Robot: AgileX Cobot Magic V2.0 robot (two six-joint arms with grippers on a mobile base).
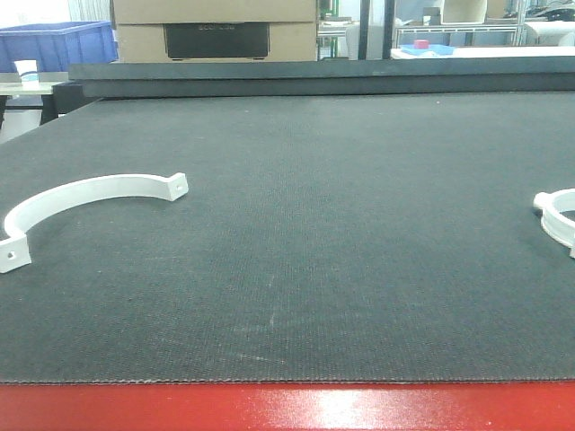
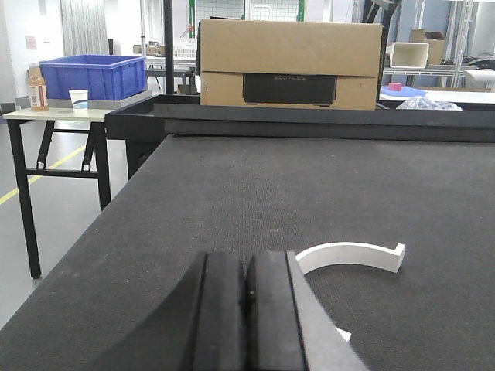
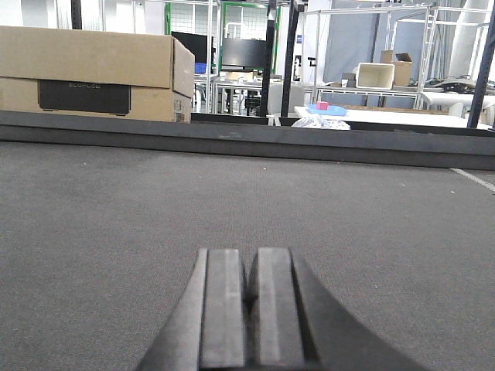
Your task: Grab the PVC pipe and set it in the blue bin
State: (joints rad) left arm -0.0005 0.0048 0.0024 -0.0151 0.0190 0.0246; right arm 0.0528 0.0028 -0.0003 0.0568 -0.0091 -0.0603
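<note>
The PVC pipe (image 1: 90,191) is a white half-circle band with a holed tab at each end, lying flat on the dark mat at the left. In the left wrist view the PVC pipe (image 2: 349,254) lies just right of and beyond my left gripper (image 2: 246,259), whose jaws are shut with nothing between them. The middle bend of the pipe is hidden behind the finger. The blue bin (image 2: 93,76) stands on a side table beyond the mat's far left corner, and the blue bin (image 1: 57,45) also shows top left in the front view. My right gripper (image 3: 249,255) is shut and empty over bare mat.
A second white clamp (image 1: 561,218) lies at the right edge, partly cut off. A cardboard box (image 2: 290,63) stands behind the raised black rim (image 1: 314,76) at the back. A cup (image 2: 78,99) and a bottle (image 2: 35,86) stand beside the bin. The table's front edge (image 1: 287,406) is red.
</note>
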